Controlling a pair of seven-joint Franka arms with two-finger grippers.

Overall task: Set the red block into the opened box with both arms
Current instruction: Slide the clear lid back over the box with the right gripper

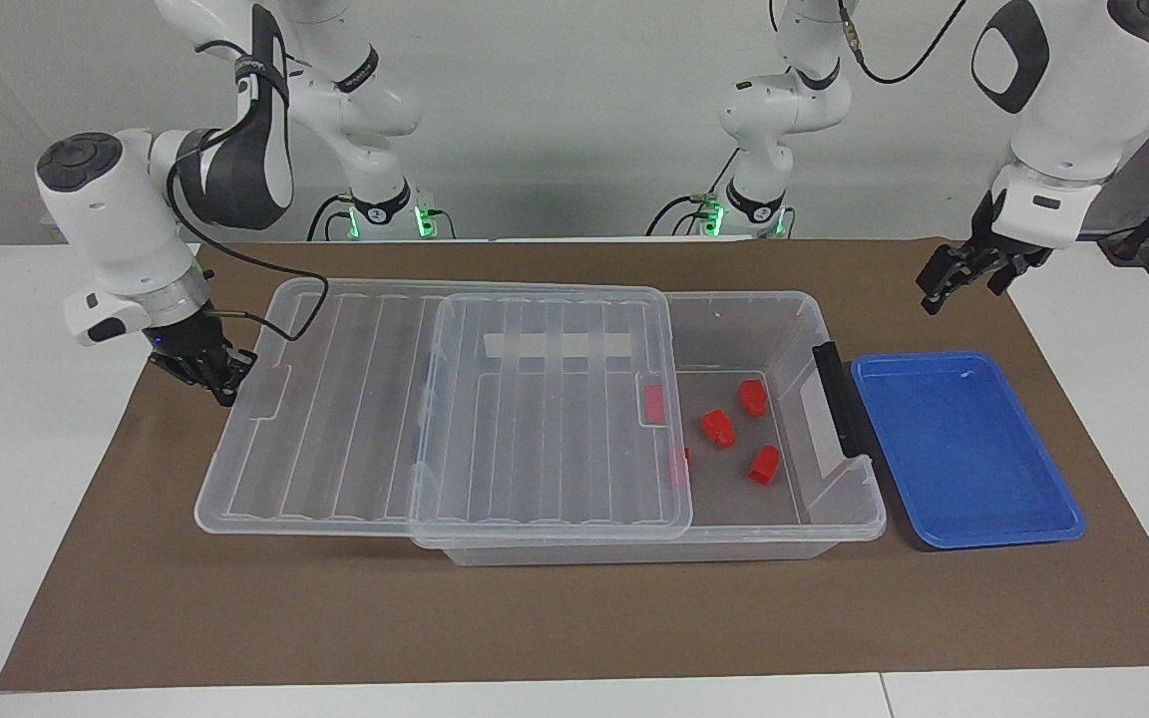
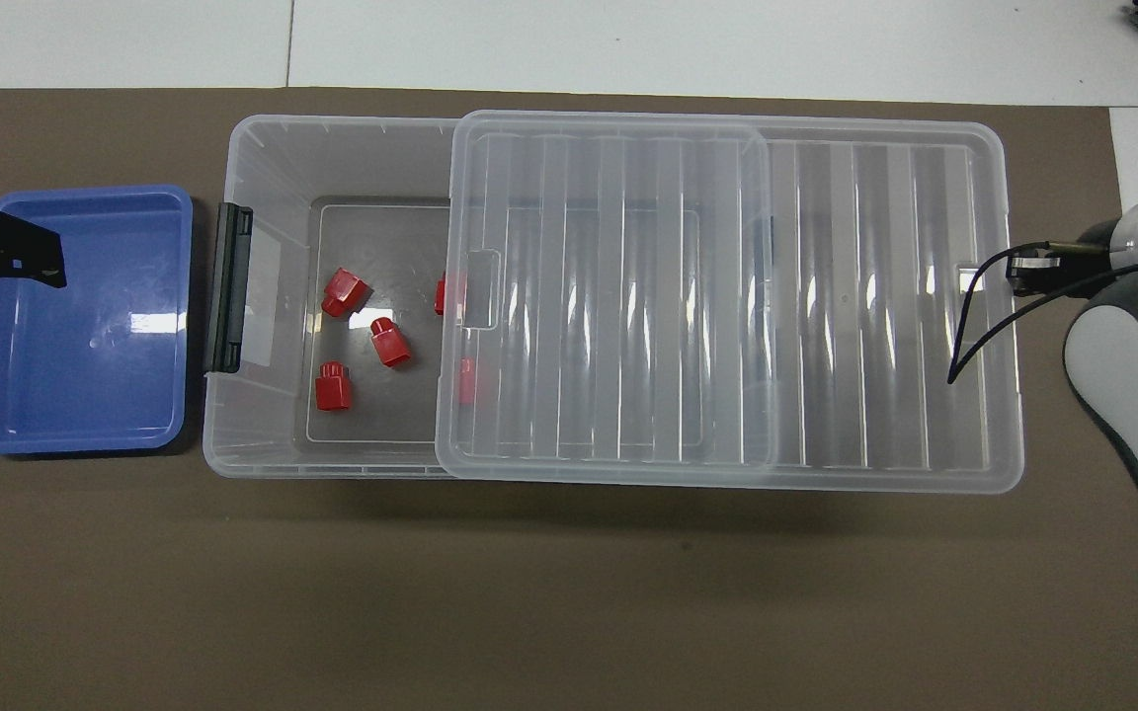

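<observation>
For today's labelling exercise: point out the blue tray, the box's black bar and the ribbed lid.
blue tray (image 1: 973, 454): facing view, bare floor of the tray.
black bar (image 2: 229, 286): overhead view, middle of the bar on the box's end.
ribbed lid (image 2: 875, 296): overhead view, ribbed top surface.

Each of the two arms (image 1: 235, 150) consists of glossy white rounded housings joined by dark grey joint sections, with a dark grey circular cap closing the end of the large wrist housing and a silver metal ring below it. Black cables run in loose loops along the outside of the links, held by black bands with white lettering, and green indicator lights glow at both bases. The right gripper (image 1: 215, 374) and the left gripper (image 1: 954, 279) are small black assemblies with short black fingers.
</observation>
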